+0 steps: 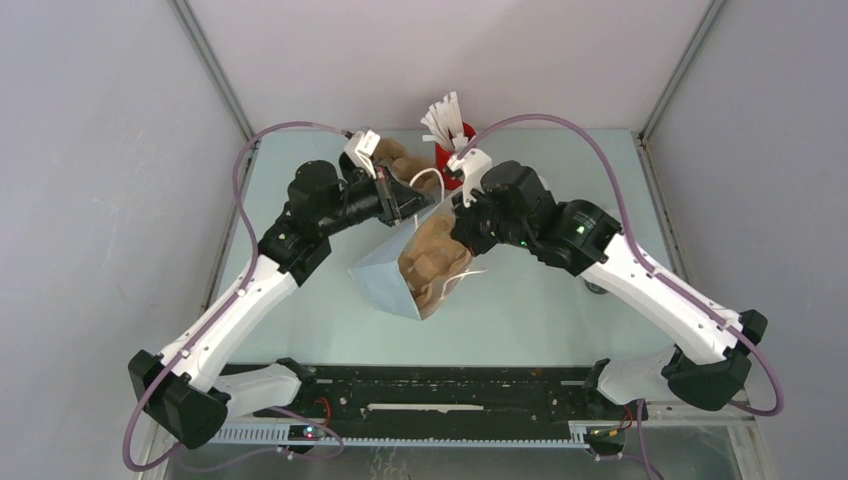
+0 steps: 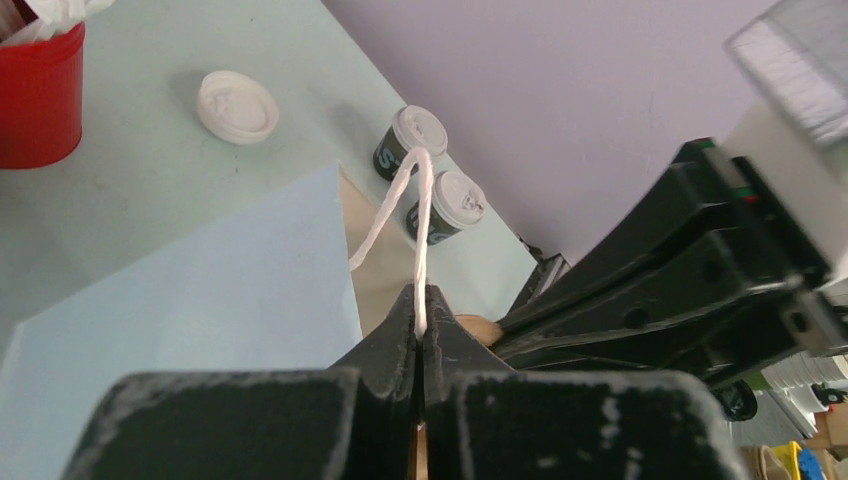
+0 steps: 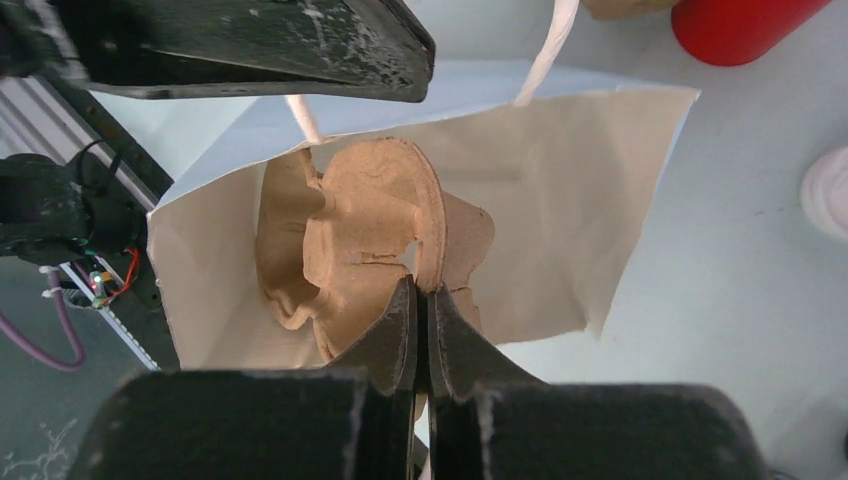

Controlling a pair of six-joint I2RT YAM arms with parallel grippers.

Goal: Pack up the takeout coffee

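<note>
Left hand (image 2: 422, 318) is clamping shut on the white handle (image 2: 421, 215), right hand (image 3: 420, 300) is clamping the pulp carrier (image 3: 340, 230) in the paper bag (image 3: 570, 190) mouth, and the takeout coffee (image 2: 412, 142) is standing on the counter (image 2: 130, 210) beyond the bag, not yet packed.

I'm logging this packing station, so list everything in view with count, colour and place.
Paper bag: one, light blue, tilted, held up by its handle, centre.
Moulded pulp cup carriers: brown, one inside the bag, more at the back left of the red holder.
Paper cups with white lids: two, dark, beyond the bag.
Cylindrical holder: one, red, at the back, holding white sticks.
Loose round lid: one, white, by the holder.
Left gripper: black, shut on the bag's white cord handle.
Right gripper: black, shut on the carrier in the bag.
</note>
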